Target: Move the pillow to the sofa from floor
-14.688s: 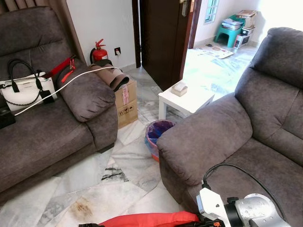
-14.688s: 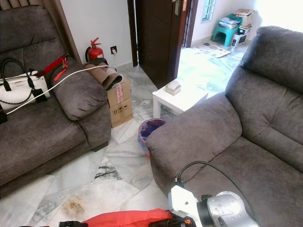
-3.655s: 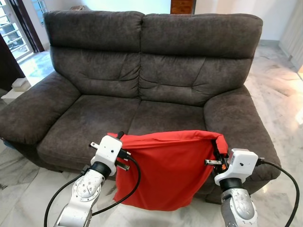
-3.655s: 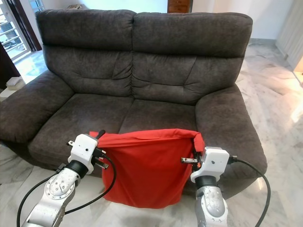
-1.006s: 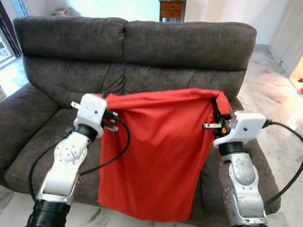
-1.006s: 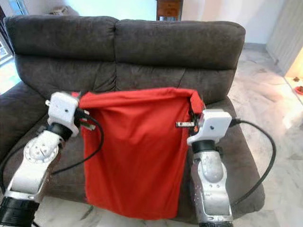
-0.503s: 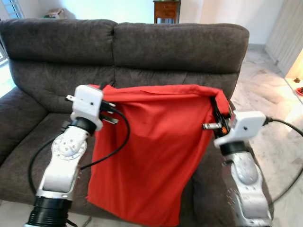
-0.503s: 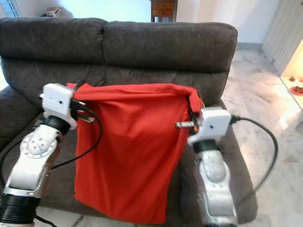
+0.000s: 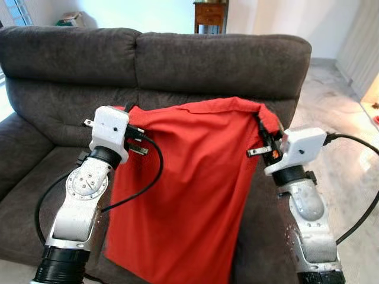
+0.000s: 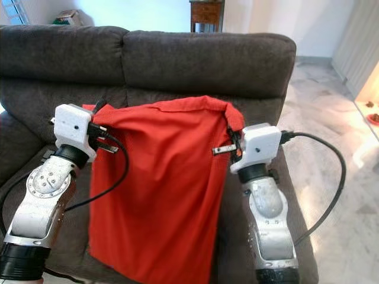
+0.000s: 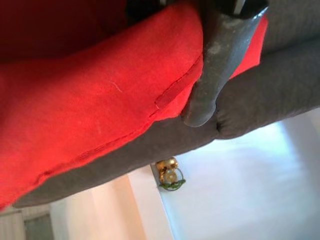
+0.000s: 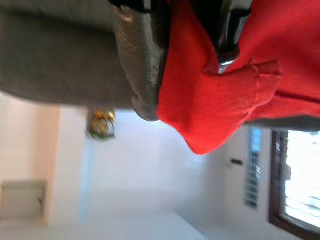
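A flat red pillow [image 9: 189, 183] hangs by its top corners in front of the dark grey two-seat sofa [image 9: 213, 56], above the seat. My left gripper [image 9: 127, 112] is shut on the pillow's top left corner, and the red fabric [image 11: 100, 100] bunches against one black finger [image 11: 215, 65]. My right gripper [image 9: 262, 127] is shut on the top right corner, where the cloth [image 12: 220, 105] is pinched between the two fingers [image 12: 142, 65]. The pillow's lower edge droops over the seat front and hides the middle of the cushions.
Both silver arms [image 9: 83, 201] rise from the bottom of the view, with black cables looping beside them. Marble floor [image 9: 349, 106] lies to the sofa's right. A wooden cabinet [image 9: 210, 12] stands behind the sofa back. The left armrest [image 9: 15, 148] is at the frame edge.
Both arms have carried the pillow much higher and further over the seat. The right gripper has moved inward, so the top edge now humps up.
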Robot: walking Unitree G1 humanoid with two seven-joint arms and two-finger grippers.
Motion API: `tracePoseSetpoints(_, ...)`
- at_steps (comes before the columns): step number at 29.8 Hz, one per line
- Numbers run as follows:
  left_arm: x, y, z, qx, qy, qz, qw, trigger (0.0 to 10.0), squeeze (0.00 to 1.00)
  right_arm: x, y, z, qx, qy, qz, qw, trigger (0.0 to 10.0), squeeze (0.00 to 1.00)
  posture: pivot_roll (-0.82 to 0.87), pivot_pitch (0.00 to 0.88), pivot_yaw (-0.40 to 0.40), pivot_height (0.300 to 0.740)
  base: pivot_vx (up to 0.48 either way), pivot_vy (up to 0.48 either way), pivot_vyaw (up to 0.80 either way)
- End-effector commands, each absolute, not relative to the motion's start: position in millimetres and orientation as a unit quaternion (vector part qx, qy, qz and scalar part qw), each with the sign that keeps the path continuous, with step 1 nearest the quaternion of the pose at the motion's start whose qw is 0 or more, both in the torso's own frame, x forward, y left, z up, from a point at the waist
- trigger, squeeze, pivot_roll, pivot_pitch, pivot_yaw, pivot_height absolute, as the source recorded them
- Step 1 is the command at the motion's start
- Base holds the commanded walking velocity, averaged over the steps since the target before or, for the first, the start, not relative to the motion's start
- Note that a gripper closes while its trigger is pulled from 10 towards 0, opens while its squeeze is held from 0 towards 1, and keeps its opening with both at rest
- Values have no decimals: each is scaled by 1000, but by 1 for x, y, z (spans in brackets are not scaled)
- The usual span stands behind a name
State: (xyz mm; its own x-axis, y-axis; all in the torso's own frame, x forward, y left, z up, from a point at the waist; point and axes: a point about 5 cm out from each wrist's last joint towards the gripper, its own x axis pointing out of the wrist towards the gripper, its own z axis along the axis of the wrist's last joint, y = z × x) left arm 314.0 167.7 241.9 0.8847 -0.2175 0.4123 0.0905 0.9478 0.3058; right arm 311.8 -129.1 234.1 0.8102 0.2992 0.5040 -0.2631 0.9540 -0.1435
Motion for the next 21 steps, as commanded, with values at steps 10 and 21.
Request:
tracePoseSetpoints(10, 306, 146, 216, 156, -160, -200, 954, 10000, 0, 296, -105, 201, -46, -207, 275, 938, 10000, 0, 27, 65, 23, 740, 0, 0, 0)
tracePoseSetpoints(21, 298, 139, 185, 181, -80, -268, 943, 10000, 0, 297, -122, 170, -43, -150, 247, 956, 10000, 0, 28, 65, 22, 740, 0, 0, 0)
